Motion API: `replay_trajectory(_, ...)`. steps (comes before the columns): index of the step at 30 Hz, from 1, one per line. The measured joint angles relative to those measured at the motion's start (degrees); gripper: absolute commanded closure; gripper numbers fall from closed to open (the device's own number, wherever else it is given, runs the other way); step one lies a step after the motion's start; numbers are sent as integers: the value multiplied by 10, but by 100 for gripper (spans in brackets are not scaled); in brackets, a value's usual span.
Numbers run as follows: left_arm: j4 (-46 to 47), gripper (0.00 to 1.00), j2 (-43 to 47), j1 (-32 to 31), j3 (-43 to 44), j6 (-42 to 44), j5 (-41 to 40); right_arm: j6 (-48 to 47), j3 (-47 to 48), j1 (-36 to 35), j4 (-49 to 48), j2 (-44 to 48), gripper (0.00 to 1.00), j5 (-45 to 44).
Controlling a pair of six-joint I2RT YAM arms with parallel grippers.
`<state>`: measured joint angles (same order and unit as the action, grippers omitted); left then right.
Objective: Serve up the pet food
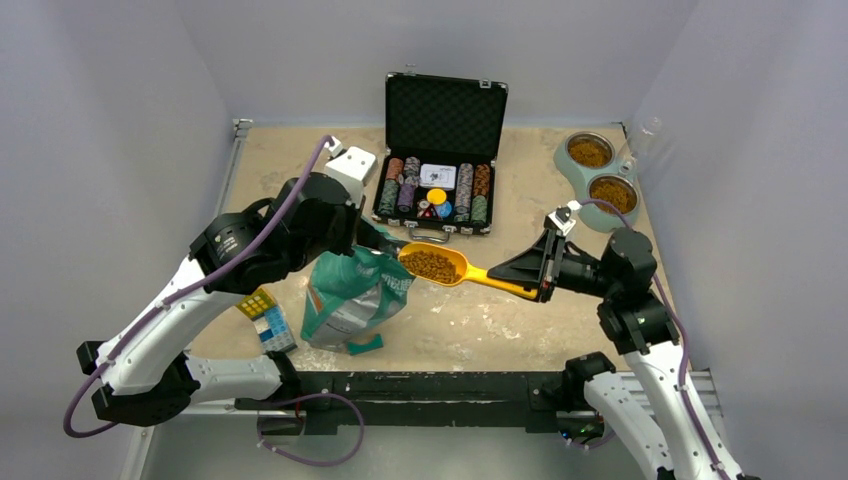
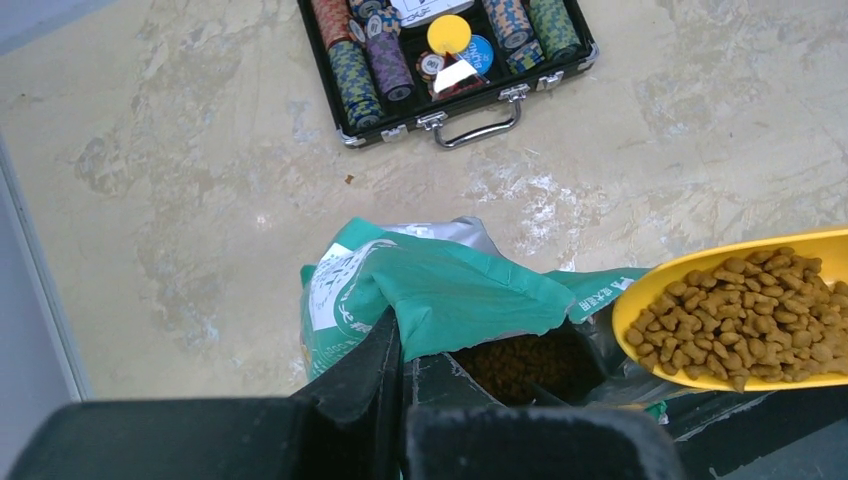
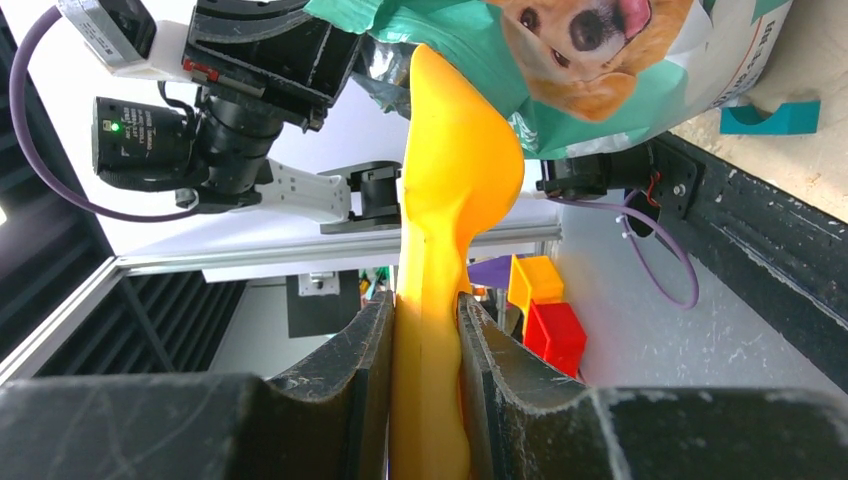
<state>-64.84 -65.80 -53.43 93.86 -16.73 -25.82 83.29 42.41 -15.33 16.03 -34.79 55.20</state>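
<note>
An open case of chips (image 1: 445,100) sits at the back of the desk (image 1: 290,160), and two bowls (image 1: 598,172) (both have brown food in them) stand at the far right, well apart from the scoop. The left fingers (image 2: 372,375) are pinched tight on the top edge of the green bag (image 2: 440,290). The right fingers (image 3: 365,350) squeeze the handle of the yellow scoop (image 1: 478,272), which is full of pet food (image 2: 745,315) and hangs just beside the bag's open mouth.

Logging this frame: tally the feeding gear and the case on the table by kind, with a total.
food bag: 1
yellow scoop: 1
bowls: 2
poker chip case: 1
Total: 5
</note>
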Motion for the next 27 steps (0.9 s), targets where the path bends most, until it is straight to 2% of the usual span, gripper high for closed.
replay_trajectory(27,-22,100,-5,1,12,-22,-77,66,-12,0,-37,35,100,-3)
